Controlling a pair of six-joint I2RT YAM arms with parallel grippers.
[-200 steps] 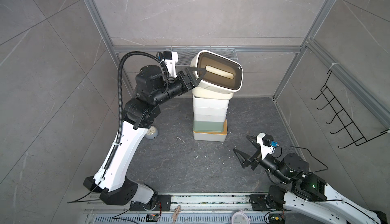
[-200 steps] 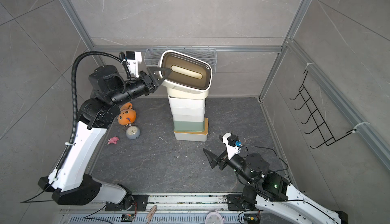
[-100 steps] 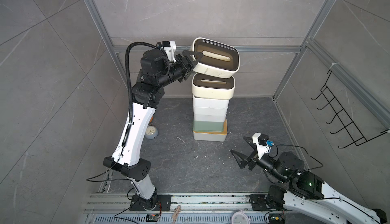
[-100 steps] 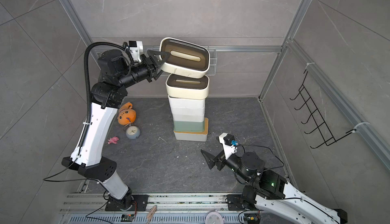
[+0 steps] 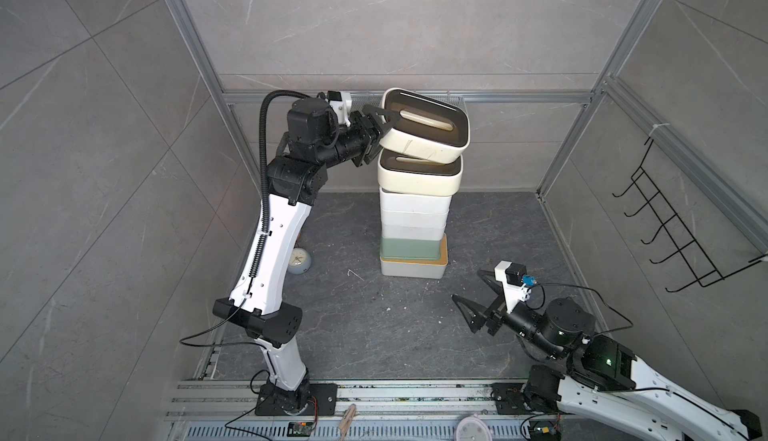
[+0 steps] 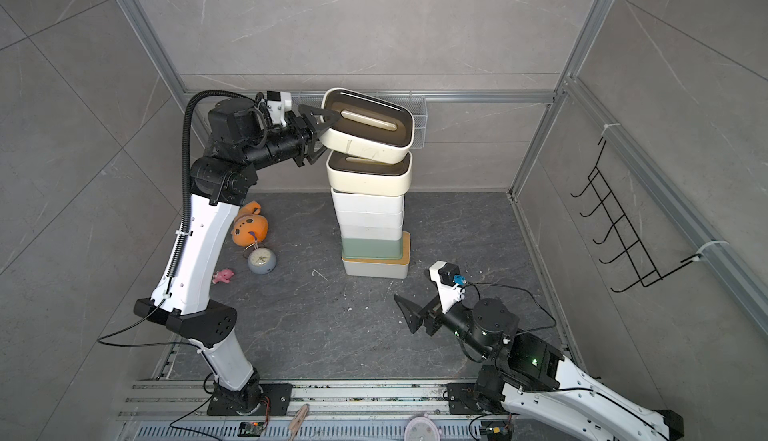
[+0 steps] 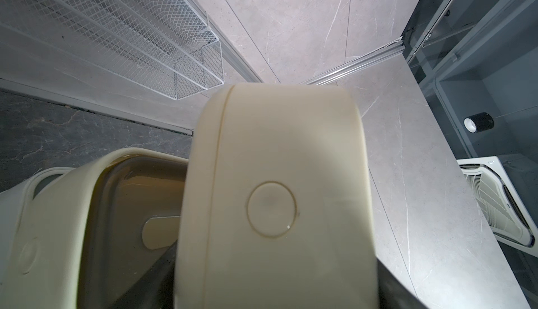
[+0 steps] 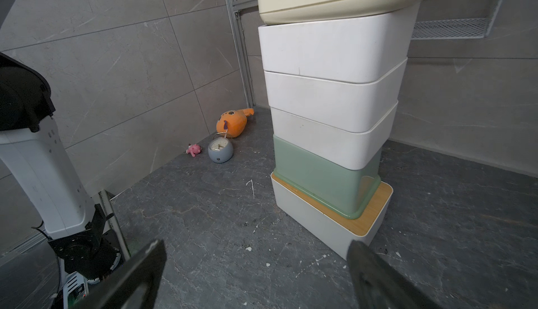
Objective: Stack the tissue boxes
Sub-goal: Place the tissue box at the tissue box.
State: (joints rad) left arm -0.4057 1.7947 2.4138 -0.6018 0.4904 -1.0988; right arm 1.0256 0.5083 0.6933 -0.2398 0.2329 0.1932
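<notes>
The left claw (image 5: 384,135) is clamped on one short end of a cream tissue box (image 5: 428,144). It holds the box tilted just above the stack (image 5: 413,218), over the cream box (image 5: 415,177) that tops it. Whether the two touch cannot be told. Six boxes stand in the stack, so this looks like the last placement. Next, the box needs levelling and squaring over the stack before release. The right claw (image 5: 473,293) hangs open and empty near the stack's foot.

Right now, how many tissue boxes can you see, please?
7. Six stacked: bamboo-lidded base box, green box, three white boxes, cream box. The seventh box tilts above them in the left gripper.
</notes>
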